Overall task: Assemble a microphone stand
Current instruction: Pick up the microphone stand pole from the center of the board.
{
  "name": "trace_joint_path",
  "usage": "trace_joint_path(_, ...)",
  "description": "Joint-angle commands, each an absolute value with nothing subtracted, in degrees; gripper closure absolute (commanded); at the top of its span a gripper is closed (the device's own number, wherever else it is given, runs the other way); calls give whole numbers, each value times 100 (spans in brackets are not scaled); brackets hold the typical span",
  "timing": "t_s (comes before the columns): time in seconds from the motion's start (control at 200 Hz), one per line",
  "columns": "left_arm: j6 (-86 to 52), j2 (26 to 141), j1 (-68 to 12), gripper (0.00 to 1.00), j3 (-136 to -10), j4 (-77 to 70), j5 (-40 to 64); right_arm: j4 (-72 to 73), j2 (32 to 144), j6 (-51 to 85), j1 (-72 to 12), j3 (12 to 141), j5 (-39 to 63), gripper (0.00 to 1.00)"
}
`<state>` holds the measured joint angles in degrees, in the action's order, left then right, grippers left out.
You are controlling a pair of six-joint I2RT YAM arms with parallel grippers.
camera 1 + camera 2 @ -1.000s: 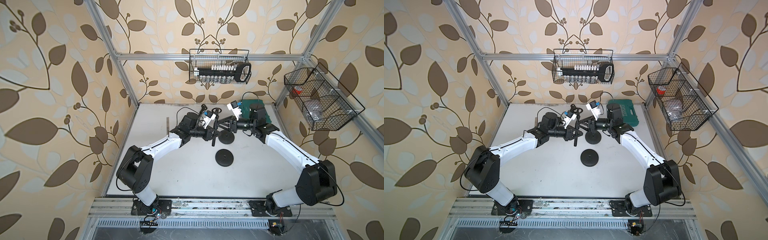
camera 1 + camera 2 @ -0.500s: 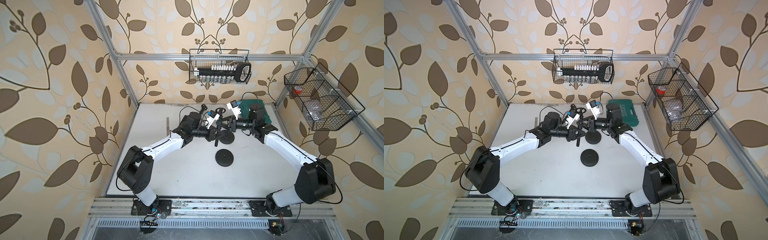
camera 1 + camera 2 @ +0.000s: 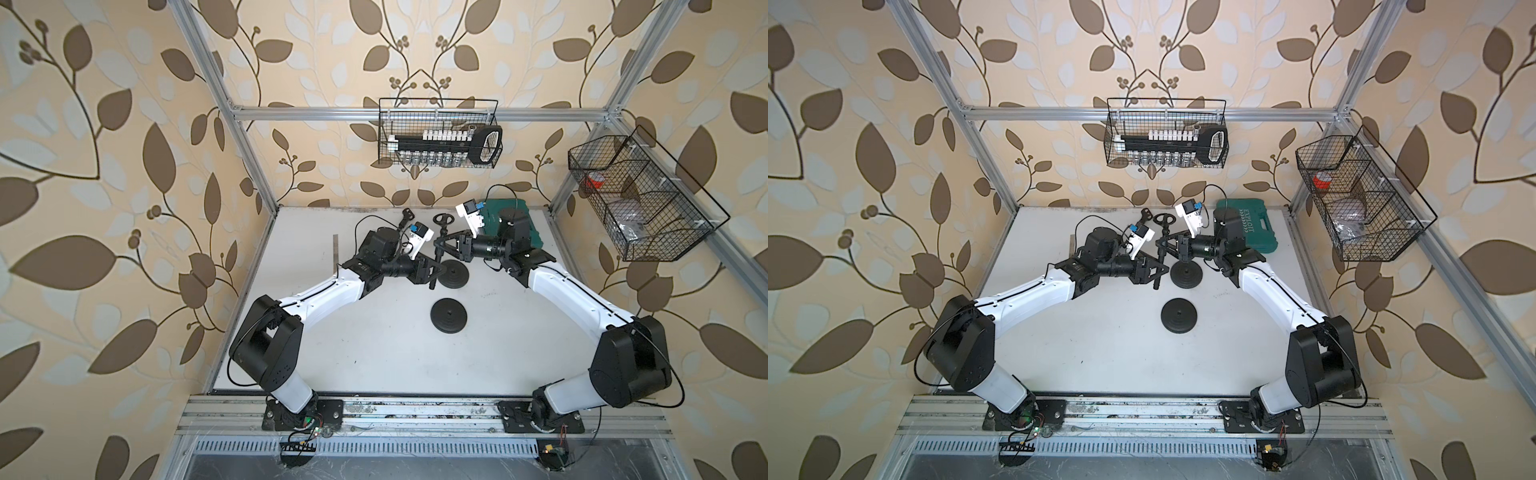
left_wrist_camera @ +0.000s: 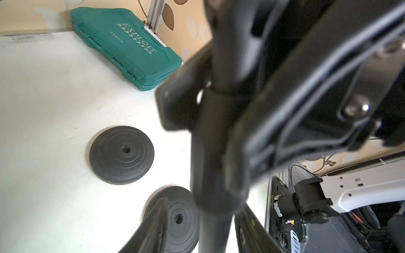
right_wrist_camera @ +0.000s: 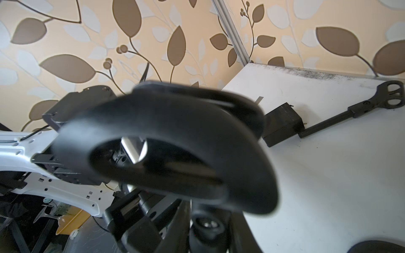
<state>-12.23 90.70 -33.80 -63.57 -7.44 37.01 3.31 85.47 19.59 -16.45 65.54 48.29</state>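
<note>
One hold only: the right gripper (image 3: 439,246) clamps the pole (image 3: 432,285) up high, tilted above the far base (image 3: 456,275); the left gripper (image 3: 434,270) stands parted loosely around it. Unsteadied, the pole could swing and miss the base's hole.

The white worktop (image 3: 374,357) carries two black discs, both flat, each with a hole at its centre. The near disc (image 3: 449,316) sits about mid-worktop. The far disc (image 3: 455,275) lies just behind it, close but apart. A green case (image 3: 1260,232) lies shut in the back right corner. A black rod (image 5: 326,122) ending in a clip lies near the back edge. A thin metal strip (image 3: 336,249) lies by the left edge.
</note>
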Motion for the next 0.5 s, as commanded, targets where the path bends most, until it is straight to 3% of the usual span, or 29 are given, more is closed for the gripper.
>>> trace_joint_path(0.0,-1120,8600,-3413,54,-6177,-901,3475,537,8385,2108,-1624,6526,4670,100)
trace_joint_path(0.23,-992,8470,-3408,59,-6042,-861,3581,769,8376,2334,-1617,6463,4581,99)
trace_joint_path(0.36,-992,8654,-3408,53,-6137,-862,3760,888,8376,2439,-1625,6449,4621,98)
trace_joint_path(0.495,-988,8756,-3409,54,-6215,-808,3727,873,8302,2390,-1622,6410,4603,98)
